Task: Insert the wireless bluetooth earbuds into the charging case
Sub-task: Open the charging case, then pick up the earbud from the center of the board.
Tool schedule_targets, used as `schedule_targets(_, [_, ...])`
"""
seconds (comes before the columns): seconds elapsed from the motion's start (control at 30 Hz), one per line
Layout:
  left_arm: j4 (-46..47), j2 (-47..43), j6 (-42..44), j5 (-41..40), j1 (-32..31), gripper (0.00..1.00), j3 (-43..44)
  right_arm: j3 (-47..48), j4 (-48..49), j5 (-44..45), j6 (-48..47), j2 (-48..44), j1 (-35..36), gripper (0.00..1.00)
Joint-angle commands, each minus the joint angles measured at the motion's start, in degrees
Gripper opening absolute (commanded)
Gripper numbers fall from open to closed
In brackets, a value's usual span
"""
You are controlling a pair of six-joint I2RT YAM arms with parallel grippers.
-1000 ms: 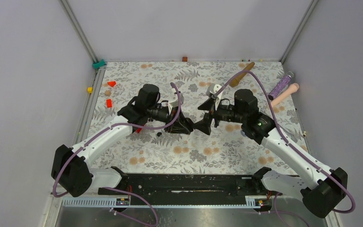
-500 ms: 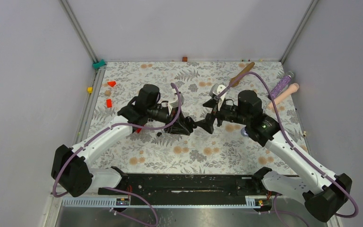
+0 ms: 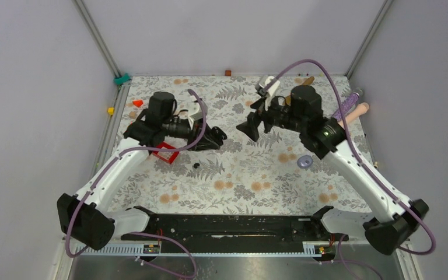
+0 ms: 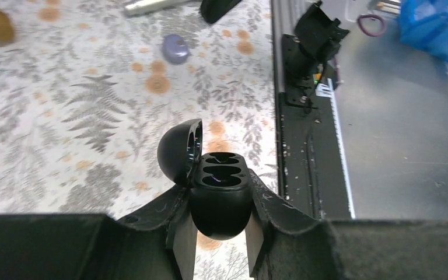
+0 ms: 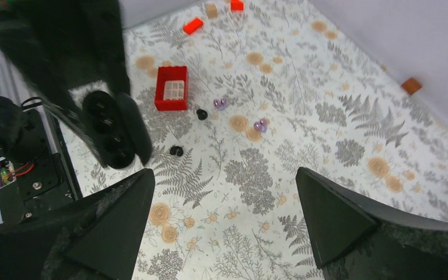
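We see left gripper (image 3: 212, 138) clamped tight on black charging case (image 4: 217, 210), lid swung open, raised over floral table (image 3: 256, 181), left of centre. Right gripper (image 3: 249, 126) hovers just right of it, jaws spread wide, holding nothing. Two black earbuds (image 5: 202, 114) and two pale purple earbuds (image 5: 220, 103) lie loose on table, all outside case, scattered just right of red tray (image 5: 172, 87), apart from both grippers.
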Motion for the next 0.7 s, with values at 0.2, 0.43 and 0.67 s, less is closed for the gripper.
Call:
schedule_targets(0.2, [-18.4,-4.8,17.1,5.4,13.5,0.0,3.8,7.5,-0.2,-2.7,8.3,18.1,-0.5,0.92])
schedule_targets(0.43, [-27.0,-11.1,27.1,6.4,20.6,0.0,-0.8,14.3,-1.3,-8.6,15.0,35.2,1.5,0.87])
schedule_targets(0.67, [-27.1,-18.0,27.4,4.7,22.5,0.0,-5.2,26.4,-9.3,-7.0,15.0,50.9,8.0,0.8])
